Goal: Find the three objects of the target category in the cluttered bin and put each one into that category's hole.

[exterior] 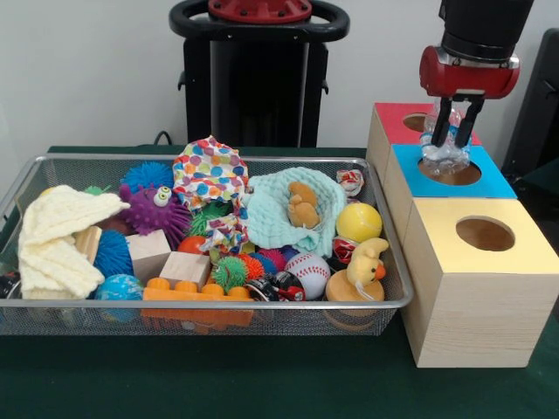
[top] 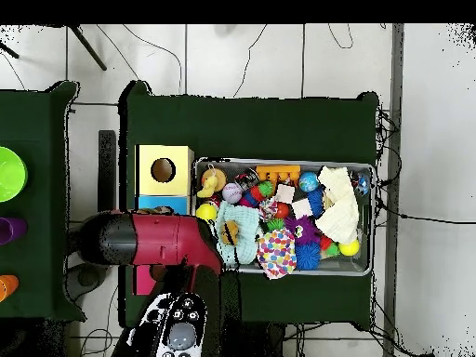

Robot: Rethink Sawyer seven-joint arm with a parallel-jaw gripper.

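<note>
End effector [exterior: 456, 140] pinching clear crinkled plastic item [exterior: 445, 154] over blue box's hole [exterior: 450, 172], wire bin [exterior: 210, 301] of toys on green tabletop [exterior: 218, 375].

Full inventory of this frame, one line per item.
wire bin: 1, silver, on green table
boxes with holes: 3, red top, blue top, yellow top, right of bin
clear crinkly object: 1, at blue hole
knit cloth: 1, cream, bin left
baseball: 1, white, bin front
yellow ball: 1, bin right
wood blocks: 2, tan, bin front
gripper: 1, red and black, shut on the clear object
</note>
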